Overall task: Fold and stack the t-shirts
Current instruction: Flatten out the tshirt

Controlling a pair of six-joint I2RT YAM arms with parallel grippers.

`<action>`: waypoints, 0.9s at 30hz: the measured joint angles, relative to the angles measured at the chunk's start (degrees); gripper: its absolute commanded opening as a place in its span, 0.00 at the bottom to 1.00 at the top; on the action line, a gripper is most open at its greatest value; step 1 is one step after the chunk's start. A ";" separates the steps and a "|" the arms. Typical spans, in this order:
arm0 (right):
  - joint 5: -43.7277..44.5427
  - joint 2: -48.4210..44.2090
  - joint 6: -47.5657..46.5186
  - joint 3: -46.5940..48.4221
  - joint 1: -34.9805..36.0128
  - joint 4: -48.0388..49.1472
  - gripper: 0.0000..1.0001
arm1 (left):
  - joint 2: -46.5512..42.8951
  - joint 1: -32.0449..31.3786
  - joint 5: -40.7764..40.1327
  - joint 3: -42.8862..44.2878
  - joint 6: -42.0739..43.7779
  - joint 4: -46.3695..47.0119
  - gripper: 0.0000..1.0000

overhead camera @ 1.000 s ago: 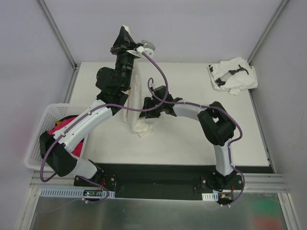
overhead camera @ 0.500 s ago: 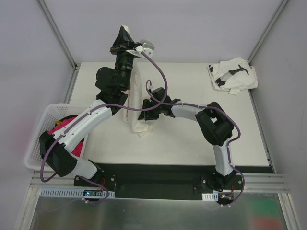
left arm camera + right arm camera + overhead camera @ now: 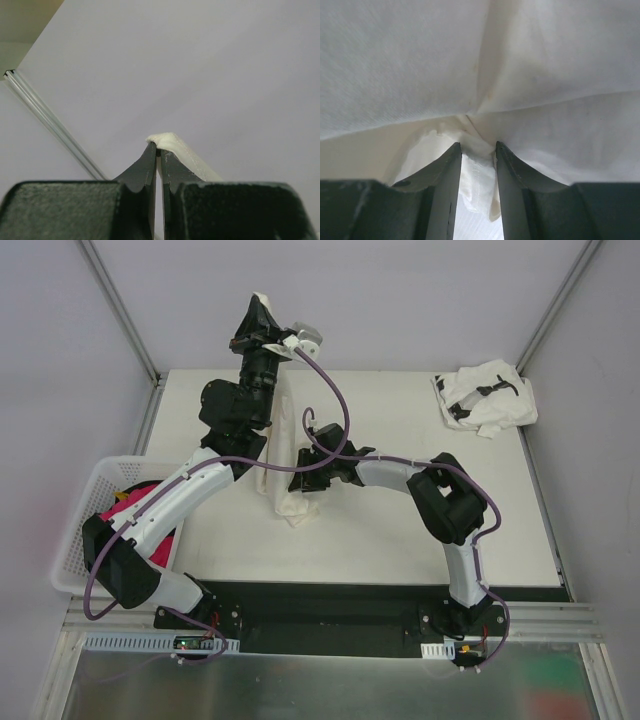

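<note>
At the left edge a basket [image 3: 85,505] was seen, something pink [image 3: 130,502] in it. The left claw [image 3: 262,312] was raised high at the far side, clamped tight on the top of the cream shirt [image 3: 290,505], which was hung down to the table [image 3: 400,540]. Just right of it, the right claw [image 3: 297,480] was pressed to the hanging cloth, jaws part open around a fold; a firm pinch could not be told. The printed shirt [image 3: 485,395] was lying folded at the far right corner.
</note>
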 measured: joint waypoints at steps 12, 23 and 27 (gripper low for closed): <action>0.00 0.00 0.20 -0.50 0.02 0.02 0.05 | 0.02 0.00 0.02 0.02 -0.02 -0.07 0.00; 0.33 -0.24 -0.02 -1.11 -0.15 -0.13 0.01 | 0.13 0.37 -0.02 0.11 -0.02 -0.07 0.00; 1.16 -1.36 -1.29 -1.31 -1.49 -1.60 0.01 | 0.13 0.39 -0.09 0.11 -0.02 -0.07 0.00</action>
